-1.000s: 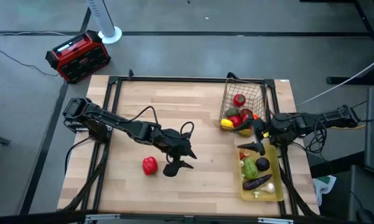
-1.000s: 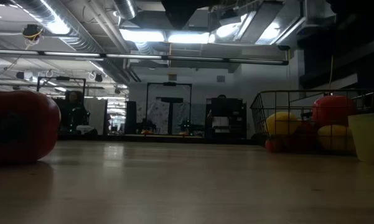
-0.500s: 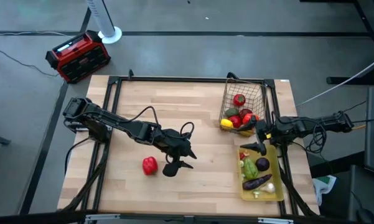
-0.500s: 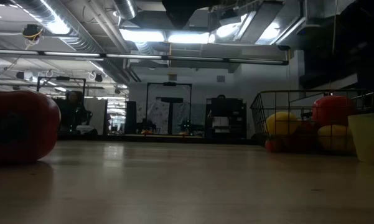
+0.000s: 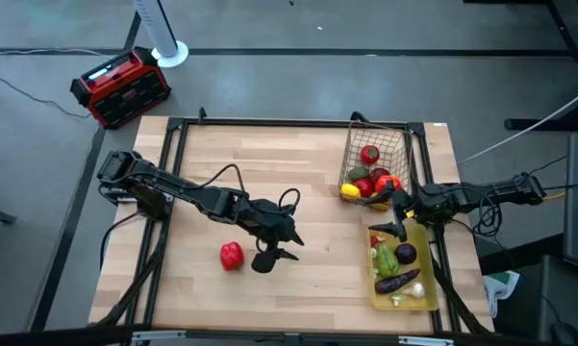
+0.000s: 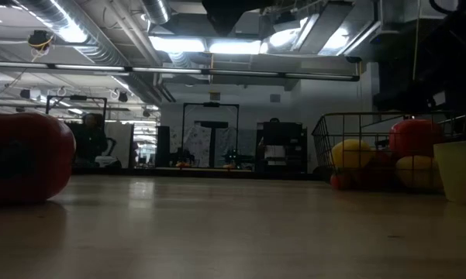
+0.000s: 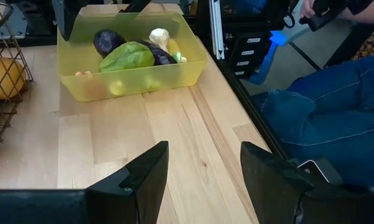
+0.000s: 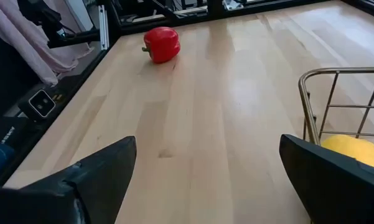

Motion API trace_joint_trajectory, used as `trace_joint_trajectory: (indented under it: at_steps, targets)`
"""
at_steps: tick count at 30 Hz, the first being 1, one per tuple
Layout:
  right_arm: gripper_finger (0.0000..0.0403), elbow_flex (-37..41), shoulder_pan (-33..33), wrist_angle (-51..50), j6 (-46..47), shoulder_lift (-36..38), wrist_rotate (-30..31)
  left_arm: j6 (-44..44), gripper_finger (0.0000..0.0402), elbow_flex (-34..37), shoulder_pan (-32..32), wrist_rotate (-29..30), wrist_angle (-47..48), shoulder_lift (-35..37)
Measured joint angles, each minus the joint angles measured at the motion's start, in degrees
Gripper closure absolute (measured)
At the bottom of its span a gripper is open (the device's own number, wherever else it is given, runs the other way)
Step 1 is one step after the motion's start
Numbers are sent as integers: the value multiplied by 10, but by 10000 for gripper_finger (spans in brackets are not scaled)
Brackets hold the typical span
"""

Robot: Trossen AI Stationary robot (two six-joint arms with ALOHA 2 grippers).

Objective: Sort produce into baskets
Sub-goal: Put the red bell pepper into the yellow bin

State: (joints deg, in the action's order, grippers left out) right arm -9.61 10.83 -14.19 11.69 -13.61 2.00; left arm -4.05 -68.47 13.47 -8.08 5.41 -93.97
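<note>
Pale wooden table [image 5: 298, 173] with a red pepper [image 5: 231, 255], wire basket [image 5: 375, 159] and yellow tray [image 5: 428, 293].

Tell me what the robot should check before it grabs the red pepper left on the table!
1. Red toy pepper alone on the wooden table, nothing crowding it: ok.
2. Left end effector empty, fingers apart: ok.
3. Left end effector over the pepper: not ok, it sits beside it.
4. Right end effector open and empty: ok.
5. Room in the shallow yellow plastic tray: ok.
6. Room in the wire-mesh basket: cannot tell.
</note>
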Motion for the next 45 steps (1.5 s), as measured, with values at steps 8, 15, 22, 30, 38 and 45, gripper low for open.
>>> trace_joint_trajectory:
  at_steps: [8,15,22,30,38,45]
  targets:
    - [13,0,0,-9,-2,0,0,0,205,0,0,0,0,0]
    - [13,0,0,-11,-2,0,0,0,205,0,0,0,0,0]
    - [13,0,0,-12,-2,0,0,-13,205,0,0,7,10,0]
    - [13,-1,0,-13,-1,0,0,-14,205,0,0,-69,67,0]
    - [13,-1,0,-13,-1,0,0,-30,124,0,11,-109,168,0]
    - [13,0,0,-13,0,0,0,30,9,0,30,-190,282,0]
